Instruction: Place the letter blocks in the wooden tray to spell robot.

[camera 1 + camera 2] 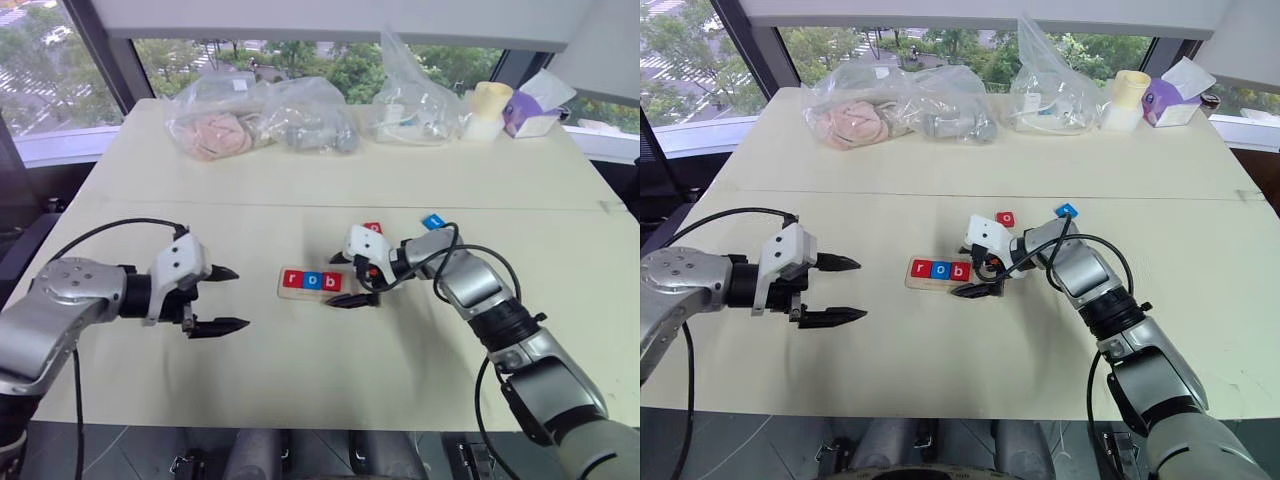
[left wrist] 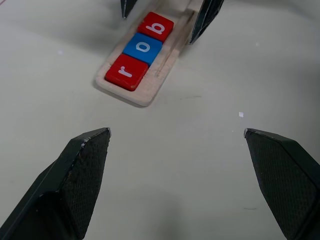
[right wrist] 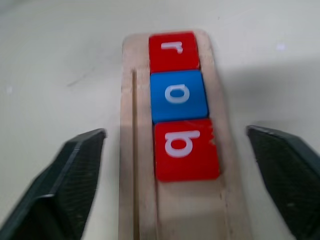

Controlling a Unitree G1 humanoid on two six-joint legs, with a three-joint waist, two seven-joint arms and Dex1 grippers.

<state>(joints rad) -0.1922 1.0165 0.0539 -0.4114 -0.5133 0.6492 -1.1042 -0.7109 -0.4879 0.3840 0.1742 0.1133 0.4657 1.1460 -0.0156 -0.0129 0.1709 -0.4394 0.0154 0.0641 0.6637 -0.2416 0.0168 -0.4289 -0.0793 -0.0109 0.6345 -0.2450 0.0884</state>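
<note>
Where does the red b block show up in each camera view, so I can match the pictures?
Left eye view: red b block, rightmost of three tiles in the wooden tray, beside the right gripper.
Right eye view, mid-table, same spot.
Left wrist view, farthest tile.
Right wrist view, nearest tile, between the open fingers.
Shared landmark: blue o block next to it.

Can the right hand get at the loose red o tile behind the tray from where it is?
Probably yes: the right hand is open over the tray, and the red o tile lies uncovered on the table just beyond it.
</note>
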